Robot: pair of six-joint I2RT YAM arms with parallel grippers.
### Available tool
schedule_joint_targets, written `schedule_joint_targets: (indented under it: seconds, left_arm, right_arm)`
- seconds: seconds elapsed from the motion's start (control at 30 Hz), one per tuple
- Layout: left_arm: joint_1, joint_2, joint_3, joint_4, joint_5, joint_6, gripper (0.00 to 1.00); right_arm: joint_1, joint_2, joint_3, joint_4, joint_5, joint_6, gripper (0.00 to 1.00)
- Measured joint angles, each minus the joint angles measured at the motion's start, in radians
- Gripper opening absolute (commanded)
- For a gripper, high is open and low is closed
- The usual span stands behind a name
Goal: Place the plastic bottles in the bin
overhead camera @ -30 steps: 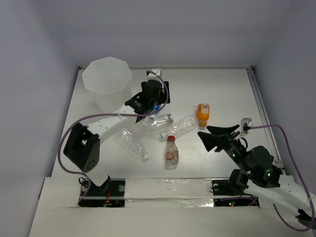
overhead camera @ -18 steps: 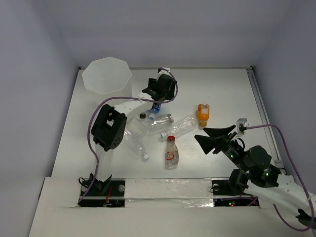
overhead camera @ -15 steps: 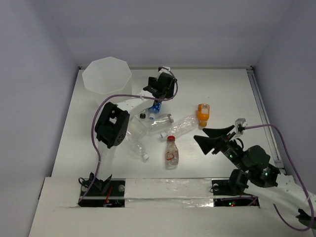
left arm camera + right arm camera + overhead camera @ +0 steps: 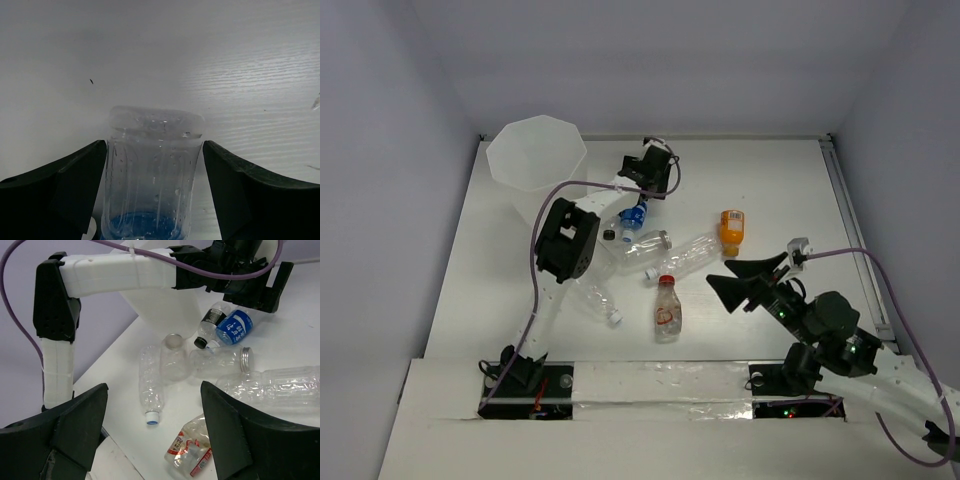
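Note:
The bin [image 4: 535, 152] stands at the far left. Several bottles lie mid-table: a blue-labelled one [image 4: 634, 215], a black-capped one [image 4: 611, 234], clear ones [image 4: 647, 245] [image 4: 690, 254] [image 4: 593, 291], a red-capped one [image 4: 666, 306] and an orange one [image 4: 731, 228]. My left gripper [image 4: 646, 178] is open, its fingers [image 4: 65, 182] flanking the base of the blue-labelled bottle [image 4: 155, 170]. My right gripper [image 4: 752, 281] is open and empty, right of the red-capped bottle [image 4: 197, 455]. The right wrist view also shows the blue-labelled bottle [image 4: 234, 326] and a white-capped clear bottle [image 4: 151, 385].
The left arm's white links [image 4: 565, 250] arch over the clear bottles at mid-left. The table's back wall lies just beyond the left gripper. A rail [image 4: 845, 210] runs along the right edge.
The left arm's elbow has swung right and forward. Its gripper drew back toward the far edge, along the blue-labelled bottle to its base. The right gripper crept slightly left. The bottles stayed put.

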Motion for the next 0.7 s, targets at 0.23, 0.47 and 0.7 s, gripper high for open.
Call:
schedule_joint_targets:
  seconds: [0.23, 0.47, 0.7]
  left_arm:
    - [0.012, 0.036, 0.030, -0.006, 0.034, 0.014, 0.49]
    - [0.016, 0.037, 0.052, 0.030, 0.093, 0.013, 0.38]
    - [0.018, -0.121, -0.056, 0.085, 0.169, 0.003, 0.37]
  right_arm:
    - [0.000, 0.030, 0.000, 0.008, -0.001, 0.005, 0.80]
    - [0.000, 0.046, -0.001, 0.010, 0.005, 0.010, 0.60]
    - [0.000, 0.124, -0.001, 0.055, -0.002, 0.013, 0.44]
